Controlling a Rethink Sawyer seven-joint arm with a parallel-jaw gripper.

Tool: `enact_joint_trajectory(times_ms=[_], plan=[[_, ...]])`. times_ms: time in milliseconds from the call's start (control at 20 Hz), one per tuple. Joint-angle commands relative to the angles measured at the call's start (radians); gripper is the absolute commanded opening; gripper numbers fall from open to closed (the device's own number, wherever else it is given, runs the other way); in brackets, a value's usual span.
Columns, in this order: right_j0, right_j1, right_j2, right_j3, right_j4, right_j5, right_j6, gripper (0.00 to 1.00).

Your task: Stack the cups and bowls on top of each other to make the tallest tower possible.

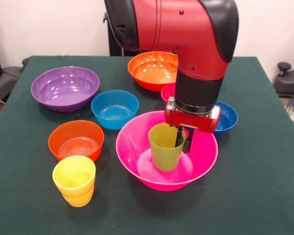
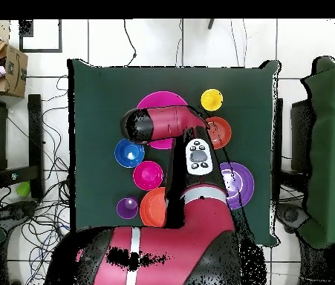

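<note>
The lime green cup (image 1: 164, 147) stands upright inside the big pink bowl (image 1: 132, 147), which sits at the table's middle. My gripper (image 1: 183, 145) comes down over the cup's right rim, with one finger inside the cup and one outside, pinching the wall. The yellow cup (image 1: 74, 180) stands at the front left. The small orange bowl (image 1: 76, 140), light blue bowl (image 1: 114, 108) and big purple bowl (image 1: 65, 88) lie to the left. The big orange bowl (image 1: 153, 70) is at the back. The purple cup (image 2: 127, 207) shows only in the overhead view.
The red bowl (image 1: 167, 91) and dark blue bowl (image 1: 229, 117) are partly hidden behind my arm. In the overhead view my arm covers the pink bowl's (image 2: 163, 100) near half and the gripper. The green table (image 1: 264, 186) is bare at the front right.
</note>
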Motion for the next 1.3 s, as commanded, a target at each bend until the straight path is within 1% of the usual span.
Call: enact_joint_trajectory(times_ms=[50, 250, 650, 1050, 1100, 1300], plan=[[-0.01, 0.149, 0.08, 0.023, -0.119, -0.073, -0.133, 0.0], [-0.003, 0.156, 0.07, 0.013, -0.119, -0.084, -0.116, 0.0], [0.005, 0.145, 0.056, 0.02, -0.119, -0.093, -0.095, 0.0], [0.006, 0.146, 0.055, 0.018, -0.119, -0.092, -0.096, 0.0], [0.006, 0.147, 0.055, 0.017, -0.119, -0.091, -0.096, 1.0], [0.005, 0.148, 0.056, 0.014, -0.116, -0.087, -0.098, 1.0]])
